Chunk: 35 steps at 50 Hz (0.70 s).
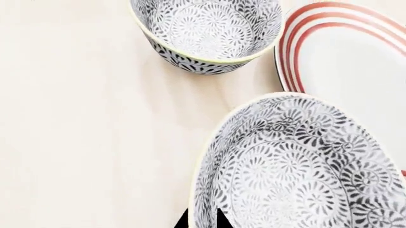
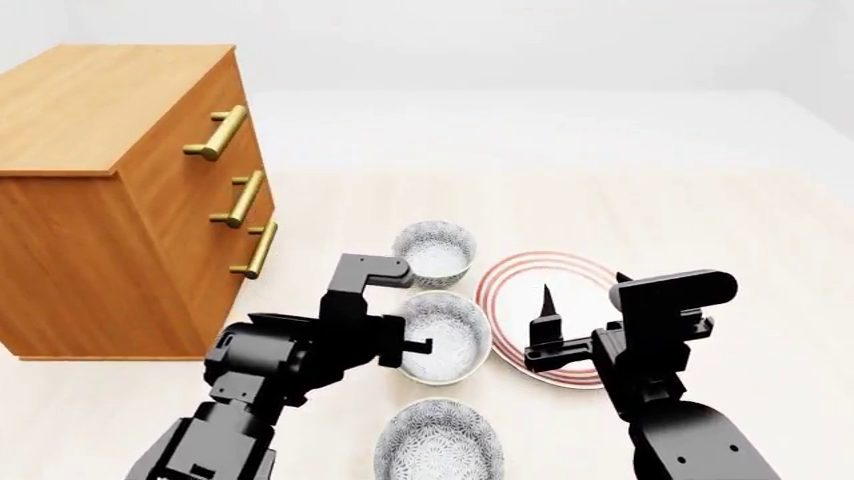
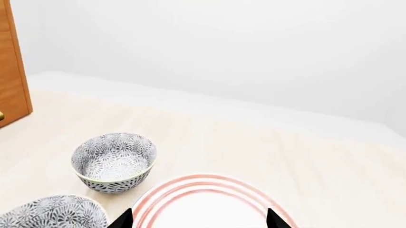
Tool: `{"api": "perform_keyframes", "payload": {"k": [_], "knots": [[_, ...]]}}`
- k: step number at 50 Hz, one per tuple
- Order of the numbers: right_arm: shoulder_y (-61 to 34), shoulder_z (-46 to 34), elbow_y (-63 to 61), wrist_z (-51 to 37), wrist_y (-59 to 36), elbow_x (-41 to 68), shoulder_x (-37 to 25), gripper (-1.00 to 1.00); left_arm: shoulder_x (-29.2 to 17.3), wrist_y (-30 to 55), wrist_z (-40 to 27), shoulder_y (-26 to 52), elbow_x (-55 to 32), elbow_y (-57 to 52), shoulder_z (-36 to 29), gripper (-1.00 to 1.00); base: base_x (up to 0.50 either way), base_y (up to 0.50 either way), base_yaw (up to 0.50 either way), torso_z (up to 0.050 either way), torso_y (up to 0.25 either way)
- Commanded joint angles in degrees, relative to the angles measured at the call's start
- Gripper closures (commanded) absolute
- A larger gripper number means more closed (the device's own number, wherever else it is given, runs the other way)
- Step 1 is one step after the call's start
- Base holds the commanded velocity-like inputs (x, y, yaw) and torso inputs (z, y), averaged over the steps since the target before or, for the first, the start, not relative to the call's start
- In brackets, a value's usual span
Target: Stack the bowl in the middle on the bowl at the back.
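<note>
Three look-alike grey-patterned bowls stand in a row on the pale table. The bowl in the middle (image 2: 457, 335) (image 1: 298, 161) (image 3: 51, 213) has its left wall between the fingers of my left gripper (image 1: 201, 221) (image 2: 411, 347), one finger inside and one outside, shut on the rim. The bowl at the back (image 2: 437, 250) (image 1: 209, 28) (image 3: 114, 159) stands upright and empty just beyond it. My right gripper (image 3: 198, 219) (image 2: 583, 292) hangs open over the plate, holding nothing.
A white plate with red rings (image 2: 514, 285) (image 1: 355, 61) (image 3: 203, 204) lies right of the middle bowl, almost touching it. A third bowl (image 2: 438, 445) sits nearest me. A wooden dresser with brass handles (image 2: 120, 190) (image 3: 13, 71) stands at the left.
</note>
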<state>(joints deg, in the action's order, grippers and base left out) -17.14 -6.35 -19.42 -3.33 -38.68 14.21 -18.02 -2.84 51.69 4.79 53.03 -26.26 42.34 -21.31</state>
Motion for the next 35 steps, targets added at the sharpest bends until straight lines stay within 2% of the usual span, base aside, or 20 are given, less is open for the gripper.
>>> {"api": "perform_keyframes", "payload": {"k": [1, 24, 35], "knots": [[-0.05, 0.34, 0.03, 0.13, -0.47, 1.02, 0.09, -1.0, -0.84, -0.06, -0.57, 0.81, -2.61, 0.66, 1.56, 1.0, 0.0, 0.0, 0.0, 0.0, 0.0], [-0.11, 0.63, 0.02, -0.36, -1.03, 2.05, 0.12, -1.0, -3.72, 6.65, -5.25, 1.14, -9.23, -8.5, 7.76, 1.0, 0.0, 0.0, 0.0, 0.0, 0.0], [-0.11, 0.59, 0.05, -0.57, -0.93, 2.29, 0.04, -1.0, -5.92, 14.38, -8.75, -2.34, -16.57, -24.14, 12.8, 1.0, 0.0, 0.0, 0.0, 0.0, 0.001]]}}
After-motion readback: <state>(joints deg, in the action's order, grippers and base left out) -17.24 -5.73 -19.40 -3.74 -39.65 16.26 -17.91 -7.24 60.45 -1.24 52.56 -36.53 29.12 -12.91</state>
